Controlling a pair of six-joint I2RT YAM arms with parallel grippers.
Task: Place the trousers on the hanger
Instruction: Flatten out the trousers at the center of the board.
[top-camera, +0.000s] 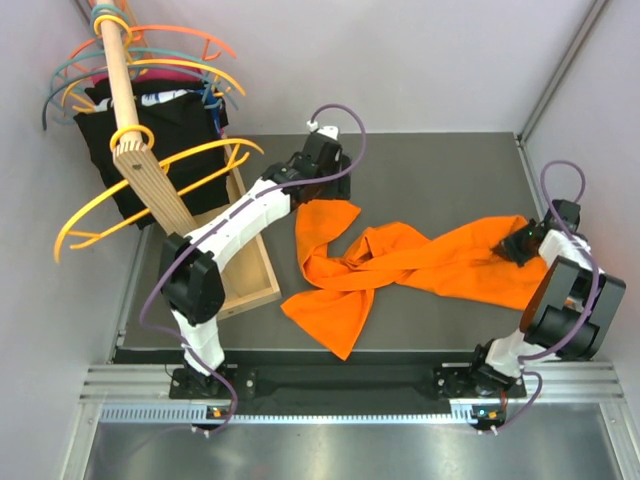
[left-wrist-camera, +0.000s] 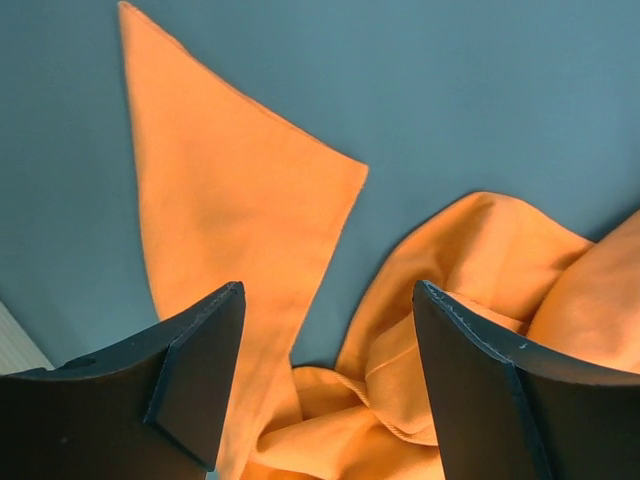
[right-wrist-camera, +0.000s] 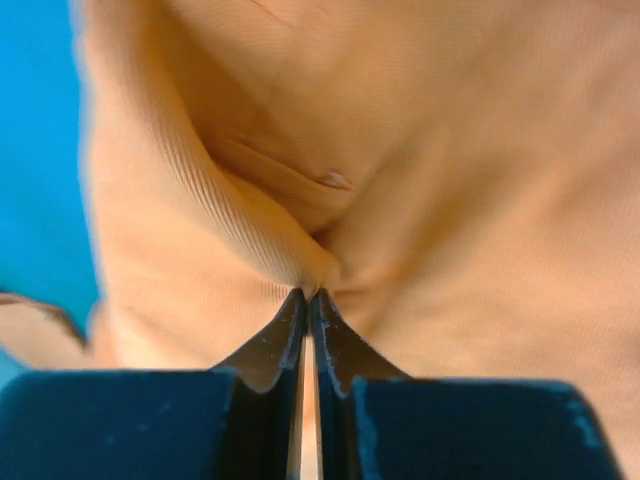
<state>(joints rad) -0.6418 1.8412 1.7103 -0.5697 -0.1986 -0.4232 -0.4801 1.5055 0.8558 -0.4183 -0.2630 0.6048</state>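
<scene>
Though just beside trousers (top-camera: 400, 262), wooden tray (top-camera: 262, 272).

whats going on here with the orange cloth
Two robot arms are working on the orange trousers, which lie crumpled on the table. The right pincer is shut on a fold at one end; the left pincer hovers open over the other end. The amber hanger hangs on the wooden rack, untouched.

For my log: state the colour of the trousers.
Plain bright orange; the trousers show best in the top external view.
</scene>
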